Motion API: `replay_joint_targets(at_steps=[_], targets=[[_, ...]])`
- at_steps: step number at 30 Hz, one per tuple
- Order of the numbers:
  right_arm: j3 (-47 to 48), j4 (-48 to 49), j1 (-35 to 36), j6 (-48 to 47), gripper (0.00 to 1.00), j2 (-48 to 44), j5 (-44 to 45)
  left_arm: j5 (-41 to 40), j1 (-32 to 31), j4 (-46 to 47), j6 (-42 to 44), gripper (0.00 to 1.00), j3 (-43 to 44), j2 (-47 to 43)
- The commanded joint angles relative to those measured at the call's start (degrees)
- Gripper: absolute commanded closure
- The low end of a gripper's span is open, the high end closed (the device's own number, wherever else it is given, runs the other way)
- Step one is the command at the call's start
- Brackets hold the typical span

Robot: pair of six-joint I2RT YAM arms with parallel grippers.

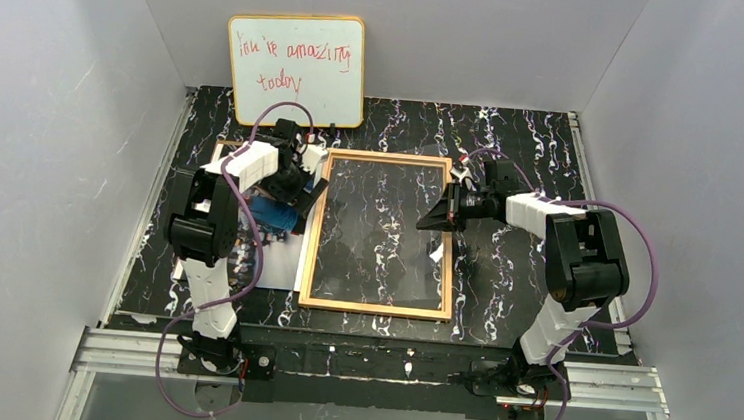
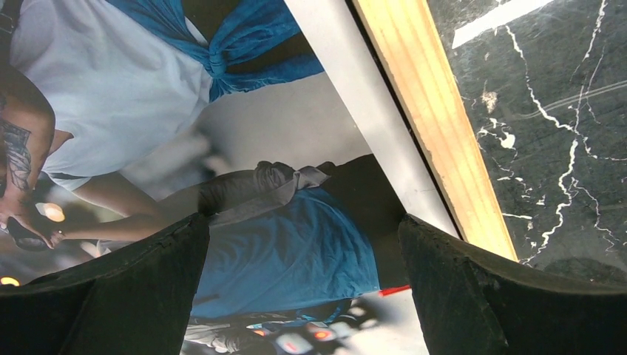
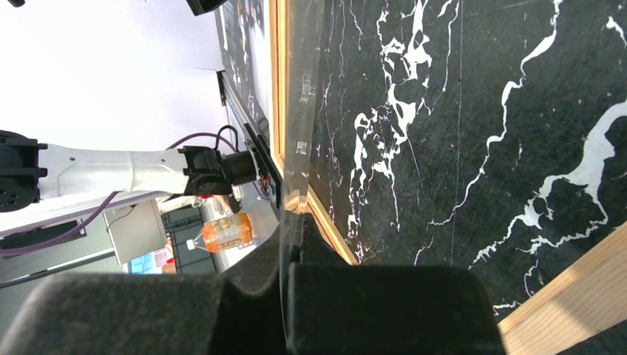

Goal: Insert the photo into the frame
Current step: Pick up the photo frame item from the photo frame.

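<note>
Your photo shows people in white and blue clothes inside a white border. It lies flat on the worktop, just left of the frame. Your left claw hangs wide open right above it. The frame is thin golden wood around a clear pane, and it lies flat too. The worktop is black with white veins, with grey walls all round. Photo and frame both run lengthwise away from the arm bases. Your right claw is closed tight at the frame's right rail.
</note>
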Motion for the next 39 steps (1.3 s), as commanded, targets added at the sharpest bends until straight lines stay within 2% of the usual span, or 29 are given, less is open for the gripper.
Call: replay_joint_targets(at_steps=[1,8,22,39], targets=[[0.7,4.7,0.7,0.2,0.99,-1.2,-1.0,0.6,-0.9,-0.4,-0.2,0.02,-1.5,0.9],[-2.7,16.8,0.9,3.2,0.99,-6.0,-2.1,0.4,-1.5,-0.3,-0.1,0.02,-2.0,1.2],[-3.0,20.9,2.0,4.1,0.99,-5.3,-4.8,-0.1,-1.6,-0.6,0.4,0.02,-2.5,0.9],[-4.1,32.4,4.7,9.5,0.99,-7.6,-6.1,3.0,-0.8,-2.6,-1.8,0.03,-0.7,1.0]])
